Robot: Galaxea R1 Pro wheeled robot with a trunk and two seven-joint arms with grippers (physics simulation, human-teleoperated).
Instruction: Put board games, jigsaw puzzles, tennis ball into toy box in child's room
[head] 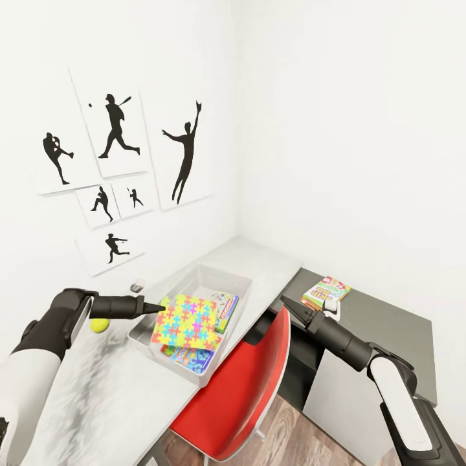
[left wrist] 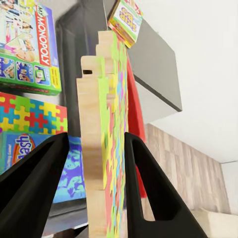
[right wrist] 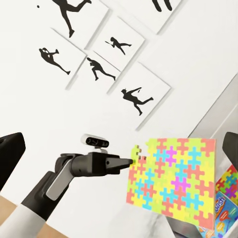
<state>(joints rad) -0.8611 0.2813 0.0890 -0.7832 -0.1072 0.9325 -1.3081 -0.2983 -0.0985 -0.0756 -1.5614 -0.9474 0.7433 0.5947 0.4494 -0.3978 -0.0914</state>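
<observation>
The left gripper [left wrist: 94, 163] pinches a colourful jigsaw puzzle [head: 188, 320] by its edge — the toy box [head: 241, 283] lies just beneath, a tennis ball [head: 99, 325] near behind. The right gripper [head: 287, 302] — state unclear.

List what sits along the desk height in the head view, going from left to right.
Tennis ball → left end effector → held jigsaw puzzle → red chair → right end effector → board game on the dark surface.
</observation>
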